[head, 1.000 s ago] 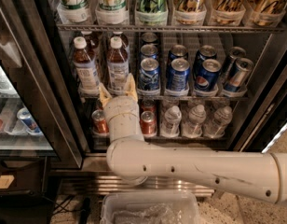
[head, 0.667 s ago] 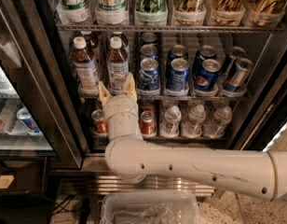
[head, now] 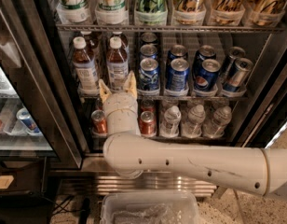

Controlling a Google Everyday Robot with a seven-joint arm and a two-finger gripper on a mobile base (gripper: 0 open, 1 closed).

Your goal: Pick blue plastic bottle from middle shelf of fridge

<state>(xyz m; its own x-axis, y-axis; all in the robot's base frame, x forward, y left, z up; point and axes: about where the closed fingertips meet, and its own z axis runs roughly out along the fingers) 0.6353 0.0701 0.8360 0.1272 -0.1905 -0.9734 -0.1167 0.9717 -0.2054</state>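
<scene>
Camera view: fridge (head: 55, 106) shelf holds brown-liquid bottles (head: 85, 65), blue cans (head: 177, 74); end effector (head: 118, 87) released, empty, just before bottles.

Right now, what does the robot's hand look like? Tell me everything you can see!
The gripper has two short tan fingers, spread apart and pointing up into the fridge. It sits on a white ribbed wrist at the end of a thick white arm. It hovers at the front edge of a wire shelf, just below a brown-liquid bottle with a white cap. Nothing is held between the fingers.
</scene>
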